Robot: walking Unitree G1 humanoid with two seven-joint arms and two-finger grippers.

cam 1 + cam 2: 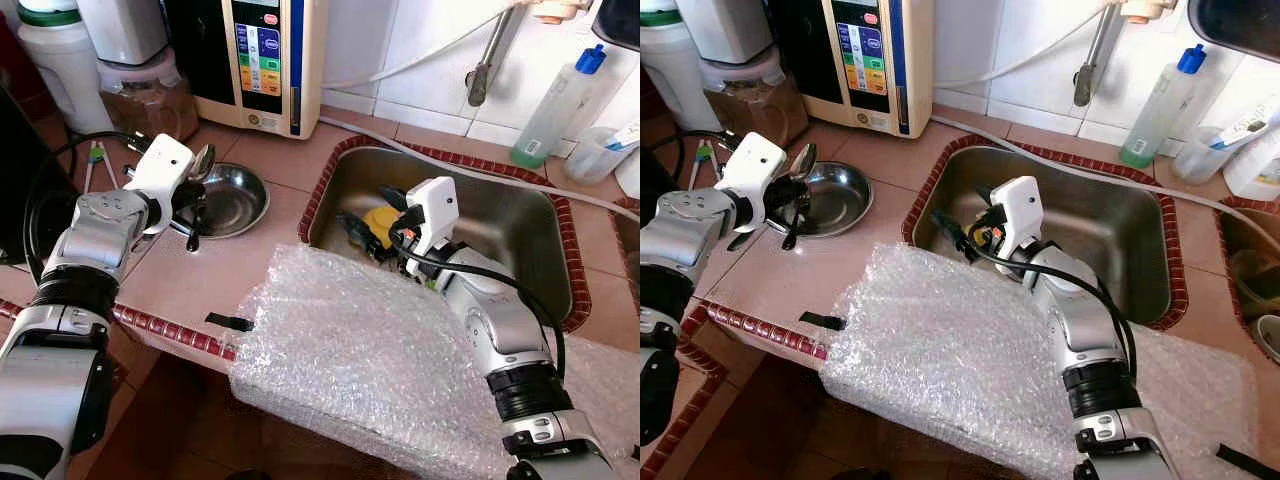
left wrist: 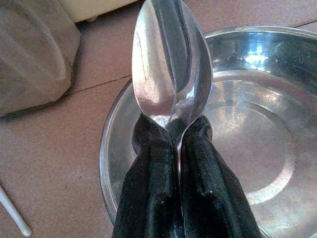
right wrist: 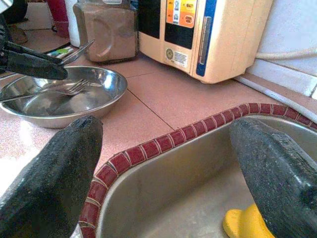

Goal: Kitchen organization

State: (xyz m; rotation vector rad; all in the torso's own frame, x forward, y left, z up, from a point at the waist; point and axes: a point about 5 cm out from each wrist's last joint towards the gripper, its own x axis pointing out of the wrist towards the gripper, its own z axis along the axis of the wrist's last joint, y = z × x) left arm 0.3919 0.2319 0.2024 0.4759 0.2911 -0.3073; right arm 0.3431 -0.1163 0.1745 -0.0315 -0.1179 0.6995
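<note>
Crinkly clear bubble wrap sheet (image 1: 370,350) draped over counter edge. Right gripper (image 3: 163,163) wide open, empty, inside steel sink (image 1: 520,240) above yellow thing (image 3: 245,223). Left gripper (image 2: 178,163) pinching shiny steel spoon (image 2: 171,64) over round steel bowl (image 1: 235,195), fork (image 3: 74,88) inside. Thin pinch, spoon might swivel, clatter outside bowl.

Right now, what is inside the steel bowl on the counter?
A fork lies inside the steel bowl. The left gripper, shut on a spoon, hangs over the bowl's near rim and covers part of its bottom, so anything beneath cannot be seen.
</note>
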